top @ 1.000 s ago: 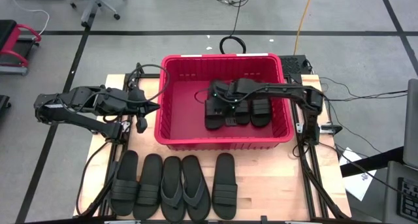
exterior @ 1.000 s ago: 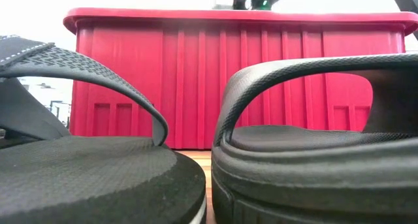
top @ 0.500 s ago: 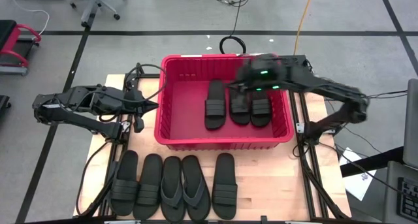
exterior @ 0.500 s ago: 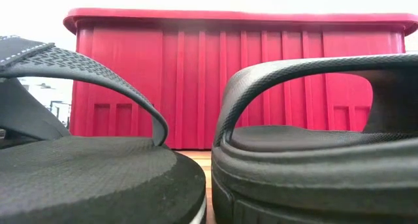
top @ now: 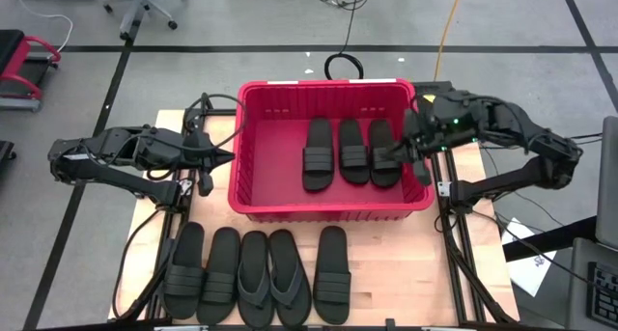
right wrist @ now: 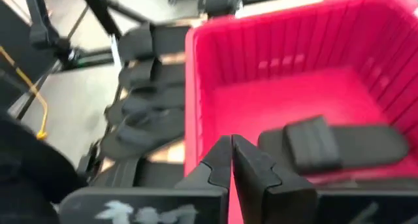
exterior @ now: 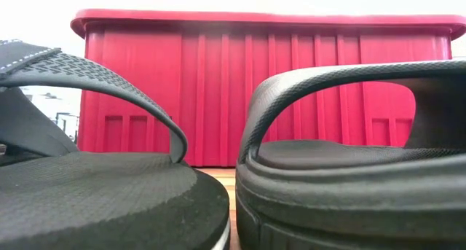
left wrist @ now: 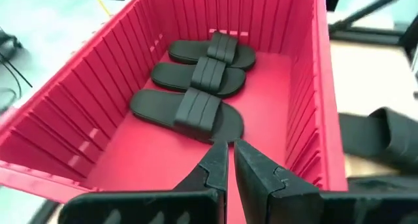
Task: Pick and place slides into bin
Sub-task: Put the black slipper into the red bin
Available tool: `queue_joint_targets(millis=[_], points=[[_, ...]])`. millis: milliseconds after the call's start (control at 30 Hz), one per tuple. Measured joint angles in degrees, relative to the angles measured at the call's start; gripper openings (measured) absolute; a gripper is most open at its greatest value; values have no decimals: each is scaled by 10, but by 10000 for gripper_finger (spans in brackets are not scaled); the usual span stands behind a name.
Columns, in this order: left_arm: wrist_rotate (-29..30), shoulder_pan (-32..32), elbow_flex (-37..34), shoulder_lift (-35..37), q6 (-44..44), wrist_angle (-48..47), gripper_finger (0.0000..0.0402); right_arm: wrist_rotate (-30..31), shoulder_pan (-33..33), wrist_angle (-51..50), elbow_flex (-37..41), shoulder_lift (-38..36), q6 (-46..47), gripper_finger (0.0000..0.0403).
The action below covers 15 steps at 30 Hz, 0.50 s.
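Right gripper (top: 413, 155) over the right rim of the red bin (top: 253, 207), fingers together and empty, seen closed in the right wrist view (right wrist: 232, 160). Left gripper (top: 224, 155) parked just beside the bin's left wall, fingers likewise together on nothing (left wrist: 230, 164). Three ribbed-strap slides (top: 352, 152) already lying abreast on the bin floor toward its right side, soles down, with spare floor at the left. Five more in a row on the table in front of the bin: three strap slides (top: 331, 261) and two thong flip-flops (top: 271, 263) in the middle of the row. Judged next: fetch one from that row. Best to open wide before descending, come straight down over the nearest strap, pinch across the strap arch rather than the floppy sole, lift well clear of the thick rim, then release low over the bare floor so nothing bounces or stacks. Rubbery soles likely to sag and drag on neighbours lying close beside, so lift vertically first. Beneath, a pale wooden tabletop (top: 384, 271) on a dark frame; beyond, grey tiled floor with black lines, loose cables (top: 340, 63), an office chair base (top: 147, 11) behind the bin.
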State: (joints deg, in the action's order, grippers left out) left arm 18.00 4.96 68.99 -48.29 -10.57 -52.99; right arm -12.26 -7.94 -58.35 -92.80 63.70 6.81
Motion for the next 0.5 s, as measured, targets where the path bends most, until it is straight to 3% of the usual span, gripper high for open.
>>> queue_joint_targets(millis=[167, 333, 500], points=[[0, 0, 0, 0, -87, 20, 26, 0, 37, -14, 14, 7, 13, 57], [-14, 0, 0, -2, -163, 56, 26, -4, 89, 22, 88, 4, 17, 107], [-42, 0, 0, -2, -204, 111, 26, -69, 126, 92, 190, 0, 28, 150]])
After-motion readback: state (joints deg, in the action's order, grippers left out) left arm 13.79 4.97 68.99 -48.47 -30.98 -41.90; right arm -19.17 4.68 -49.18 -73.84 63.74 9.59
